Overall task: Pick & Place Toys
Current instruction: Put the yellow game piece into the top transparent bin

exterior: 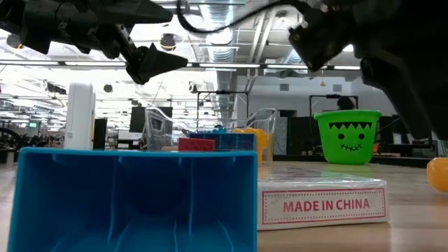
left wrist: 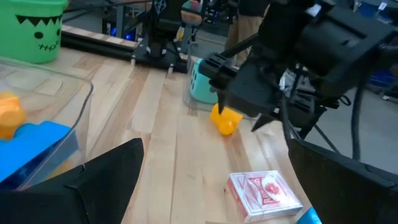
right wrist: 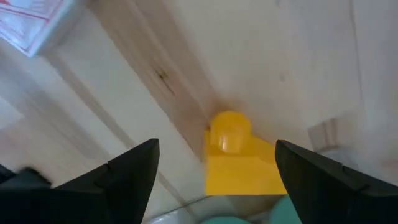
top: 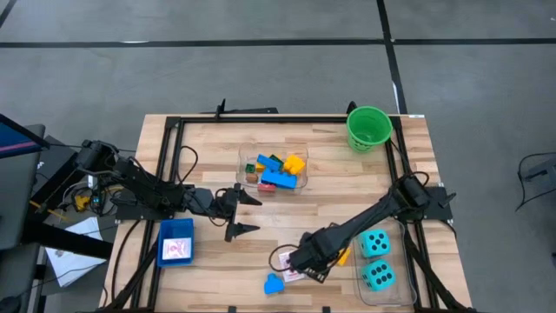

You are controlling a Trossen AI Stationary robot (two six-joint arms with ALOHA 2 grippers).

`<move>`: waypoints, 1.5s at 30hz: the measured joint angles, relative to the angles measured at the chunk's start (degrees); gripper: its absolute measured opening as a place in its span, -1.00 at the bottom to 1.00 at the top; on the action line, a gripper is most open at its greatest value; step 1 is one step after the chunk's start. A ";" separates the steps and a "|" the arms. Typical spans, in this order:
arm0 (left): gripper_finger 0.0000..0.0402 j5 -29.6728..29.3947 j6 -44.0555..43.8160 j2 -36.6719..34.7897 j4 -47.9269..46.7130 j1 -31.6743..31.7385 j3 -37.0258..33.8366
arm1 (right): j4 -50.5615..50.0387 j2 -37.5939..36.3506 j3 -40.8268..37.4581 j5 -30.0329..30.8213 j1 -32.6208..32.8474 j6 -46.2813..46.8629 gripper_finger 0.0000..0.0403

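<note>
Your right gripper (right wrist: 214, 165) hangs released, fingers spread either side of the yellow brick (right wrist: 239, 162) lying on the surface beside the dice tub (top: 380, 261) near right, so you're mid-pick: likely lower, clench; left gripper (top: 246, 213), also released, waits centre-left.

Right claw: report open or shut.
Open. The right claw hangs over the yellow brick, fingers spread apart, not touching it.

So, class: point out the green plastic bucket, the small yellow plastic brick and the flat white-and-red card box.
Green plastic bucket (top: 368, 128), high view: inside of its rim.
Small yellow plastic brick (right wrist: 239, 163), right wrist view: its top.
Flat white-and-red card box (left wrist: 263, 194), left wrist view: printed face.
</note>
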 joint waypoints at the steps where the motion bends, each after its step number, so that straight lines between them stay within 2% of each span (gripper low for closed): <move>1: 0.98 0.00 -0.06 0.00 -0.19 0.00 0.00 | 0.04 0.00 -0.05 0.02 0.00 -0.51 0.54; 12: 0.98 -0.02 -0.26 0.00 -0.12 0.00 -0.02 | 0.31 -0.02 -1.79 1.10 0.68 -4.78 0.54; 19: 0.98 -0.01 -0.26 0.00 -0.10 -0.02 -0.02 | 0.31 -0.02 -1.79 1.33 1.75 -4.75 0.54; 24: 0.98 -0.02 -0.31 0.00 -0.10 -0.02 -0.02 | 0.05 -0.02 -1.79 3.69 1.92 -1.53 0.54; 42: 0.98 -0.02 -0.76 0.00 -0.08 -0.02 -0.02 | 0.97 0.94 -1.67 0.77 1.36 -2.10 0.54; 45: 0.98 -0.02 -0.74 0.00 -0.08 -0.02 -0.02 | -1.94 2.14 -2.09 0.04 1.43 -2.91 0.54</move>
